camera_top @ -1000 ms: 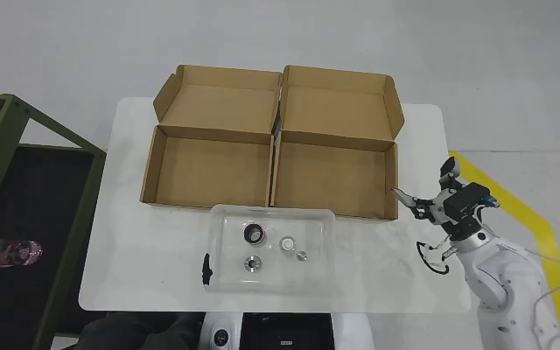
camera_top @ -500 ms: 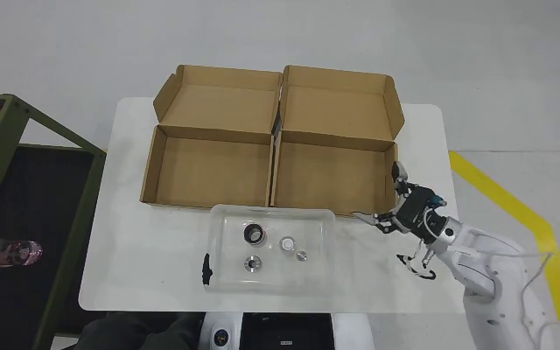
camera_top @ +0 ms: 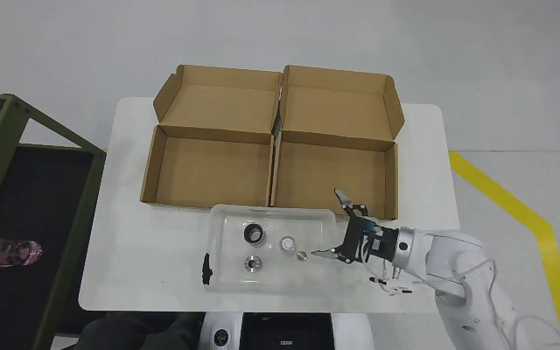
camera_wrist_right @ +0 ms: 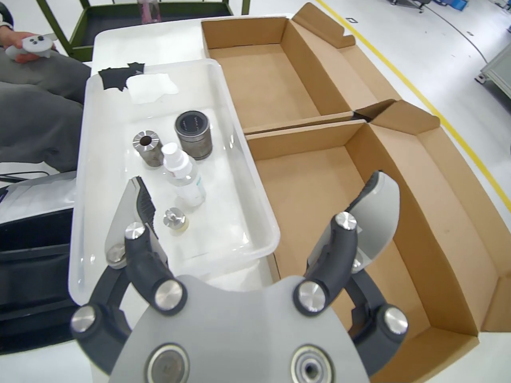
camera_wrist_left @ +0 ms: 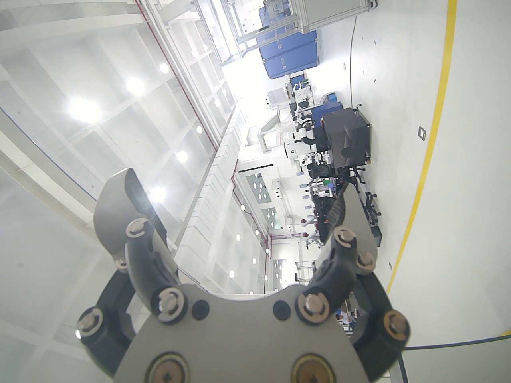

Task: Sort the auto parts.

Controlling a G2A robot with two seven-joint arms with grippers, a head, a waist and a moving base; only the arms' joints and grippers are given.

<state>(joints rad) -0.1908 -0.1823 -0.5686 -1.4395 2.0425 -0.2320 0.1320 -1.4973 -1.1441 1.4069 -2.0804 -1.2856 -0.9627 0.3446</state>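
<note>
A clear plastic tray [camera_top: 219, 262] [camera_wrist_right: 255, 197] holds a dark cylindrical bearing [camera_top: 254, 234] [camera_wrist_right: 193, 130], a grey metal bushing [camera_top: 254, 263] [camera_wrist_right: 145, 148], a small white spray bottle [camera_top: 287, 244] [camera_wrist_right: 183, 174] and a small metal stud [camera_top: 302, 256] [camera_wrist_right: 174, 220]. My right gripper [camera_top: 339, 223] [camera_wrist_right: 259, 201] is open at the tray's right end, one finger over the tray beside the stud, the other toward the right cardboard box [camera_top: 332, 179] [camera_wrist_right: 359, 185]. The left cardboard box [camera_top: 210, 171] [camera_wrist_right: 271, 77] stands beside it. My left gripper [camera_wrist_left: 235, 205] is open, pointing up at the hall ceiling.
Both boxes have their lids folded back at the table's far side. A black scrap [camera_top: 206, 269] [camera_wrist_right: 115, 75] lies at the tray's left end. A green rack [camera_top: 35, 175] stands left of the white table [camera_top: 122, 254]. A person's hand holds a controller [camera_wrist_right: 32, 46].
The right arm has swung from the table's right edge leftward to the tray's right end, gripper staying open. The parts have not moved.
</note>
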